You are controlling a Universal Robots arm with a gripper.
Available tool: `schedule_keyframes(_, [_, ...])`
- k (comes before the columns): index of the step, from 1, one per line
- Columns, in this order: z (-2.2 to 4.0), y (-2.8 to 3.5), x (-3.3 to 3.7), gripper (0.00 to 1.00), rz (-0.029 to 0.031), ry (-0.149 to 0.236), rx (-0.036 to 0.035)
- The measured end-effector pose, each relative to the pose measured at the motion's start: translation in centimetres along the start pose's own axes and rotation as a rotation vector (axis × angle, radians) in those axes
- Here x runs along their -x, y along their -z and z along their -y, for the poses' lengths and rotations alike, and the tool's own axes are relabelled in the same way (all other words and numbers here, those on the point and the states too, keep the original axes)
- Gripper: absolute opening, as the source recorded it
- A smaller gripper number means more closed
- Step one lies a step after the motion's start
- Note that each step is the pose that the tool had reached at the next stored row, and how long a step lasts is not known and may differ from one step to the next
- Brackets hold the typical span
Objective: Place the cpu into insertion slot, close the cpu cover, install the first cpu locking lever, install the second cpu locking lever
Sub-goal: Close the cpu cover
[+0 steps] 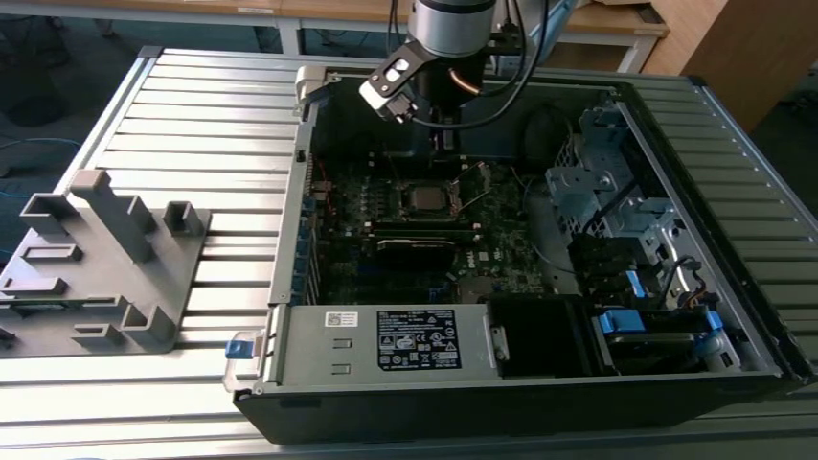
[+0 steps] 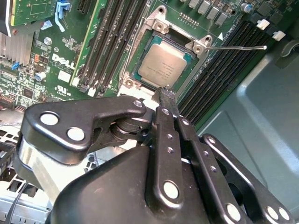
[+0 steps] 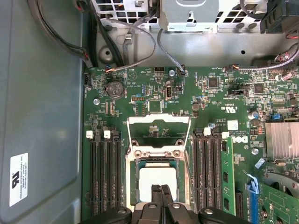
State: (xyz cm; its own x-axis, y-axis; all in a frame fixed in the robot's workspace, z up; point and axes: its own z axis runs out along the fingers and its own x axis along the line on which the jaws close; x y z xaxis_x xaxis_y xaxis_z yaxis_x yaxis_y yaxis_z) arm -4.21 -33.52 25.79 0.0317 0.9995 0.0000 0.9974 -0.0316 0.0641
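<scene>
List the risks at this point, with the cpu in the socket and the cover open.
1. The shut gripper hangs just over the cpu's edge. A drop or sideways slip could scrape or shift the chip in the insertion slot.
2. The cpu cover stands open. If the chip sits askew, closing it may press unevenly.
3. An unlatched locking lever juts out sideways and might snag the gripper.

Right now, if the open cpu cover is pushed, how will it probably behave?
The cpu cover is a thin metal frame, so probably light and stiff. It seems hinged at the insertion slot, so it likely swings rather than slides.
</scene>
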Motion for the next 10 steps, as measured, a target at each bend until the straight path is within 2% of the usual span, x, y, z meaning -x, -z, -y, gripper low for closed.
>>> schedule_keyframes(10, [-0.09, 0.10, 0.00, 0.10, 0.0001, 0.000, -0.0001])
